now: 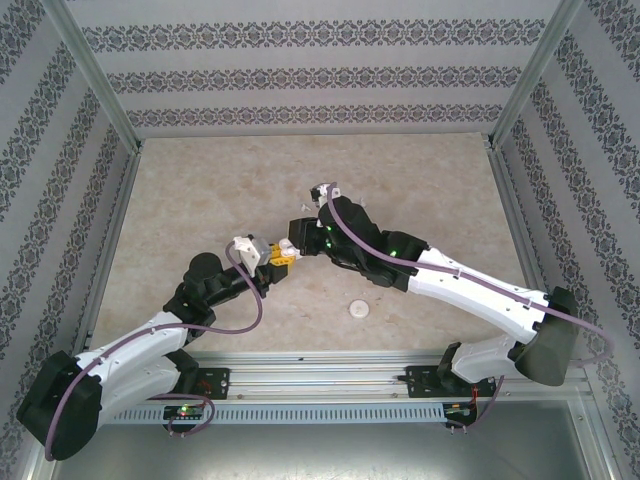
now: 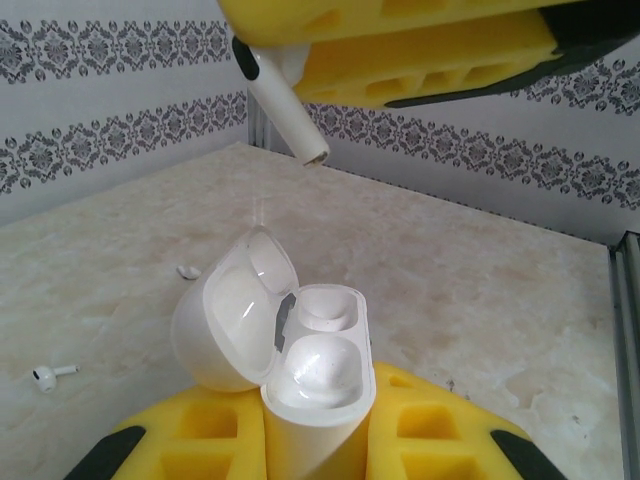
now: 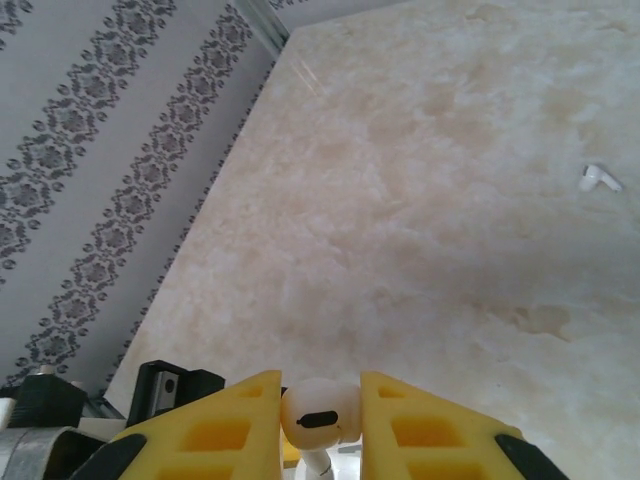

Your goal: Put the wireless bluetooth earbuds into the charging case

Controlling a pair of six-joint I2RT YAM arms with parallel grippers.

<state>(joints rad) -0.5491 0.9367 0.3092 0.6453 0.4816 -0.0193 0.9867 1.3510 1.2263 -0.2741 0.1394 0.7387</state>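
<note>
My left gripper (image 2: 318, 445) is shut on the white charging case (image 2: 320, 395) and holds it upright between its yellow fingers (image 2: 190, 440). The case's lid (image 2: 225, 320) is swung open to the left, and both wells look vacant. My right gripper (image 3: 320, 400) is shut on one of the wireless bluetooth earbuds (image 3: 322, 428). In the left wrist view that earbud (image 2: 285, 110) hangs stem-down above the case, apart from it. Another earbud (image 2: 45, 377) lies loose on the table. In the top view the two grippers (image 1: 278, 256) (image 1: 297, 240) meet near the table's middle.
The loose earbud (image 3: 598, 178) also lies on the marble table far from my right gripper. A tiny white piece (image 2: 187, 270) rests on the table beyond the lid. A white round disc (image 1: 357, 309) sits near the front rail. Patterned walls (image 1: 320, 80) enclose the table.
</note>
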